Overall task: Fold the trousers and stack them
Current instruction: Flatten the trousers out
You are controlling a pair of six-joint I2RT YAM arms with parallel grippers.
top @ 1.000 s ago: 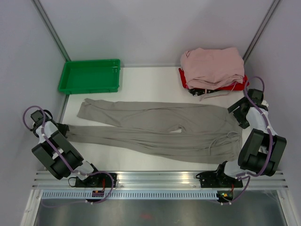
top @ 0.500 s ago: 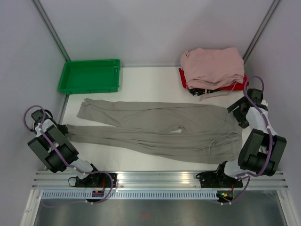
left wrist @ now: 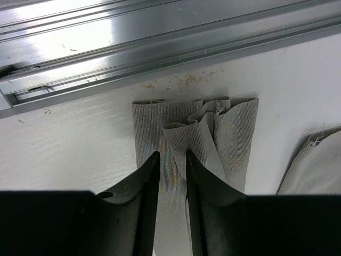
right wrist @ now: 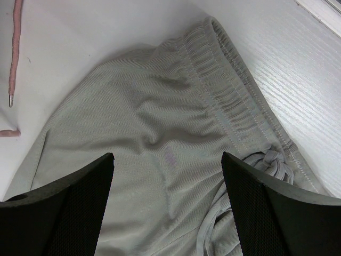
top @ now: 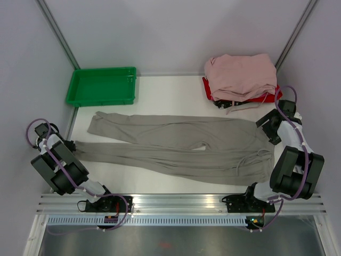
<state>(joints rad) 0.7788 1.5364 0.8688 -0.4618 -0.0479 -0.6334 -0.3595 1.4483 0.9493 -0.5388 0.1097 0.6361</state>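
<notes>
The left gripper [left wrist: 170, 156] is pinched nearly closed on a raised fold of the trousers [top: 181, 144], right at the cuff [left wrist: 194, 120] of one leg; only a thin strip of ribbed taupe cloth shows between its dark fingers [left wrist: 146, 184]. Just beyond the fingertips the cuff ends in small pleats, and past that runs a brushed aluminium rail [left wrist: 160, 32] with brown specks scattered along its foot. To this gripper's right, apart from the held cuff, lies the hem of the other leg [left wrist: 314, 165].

The right gripper [right wrist: 166, 160] is spread wide over the waist end of the same garment, its fingers [right wrist: 69, 208] well apart with cloth showing between them; whether they touch the fabric cannot be told. Ahead of it and to its right runs the gathered waistband [right wrist: 234, 101], with the knotted drawstring [right wrist: 266, 160] close to the right finger. Off to its far left a pink cord [right wrist: 13, 53] lies on the bare surface.

The table [top: 170, 98] is white with a fine wood-like grain, and the trousers stretch flat across it from one gripper to the other. Beyond the left gripper sits a green tray [top: 104, 69]; beyond the right one, a folded pink garment rests on red and black patterned ones. Plain pale walls [top: 176, 32] and slanting metal posts [top: 58, 37] enclose the space.
</notes>
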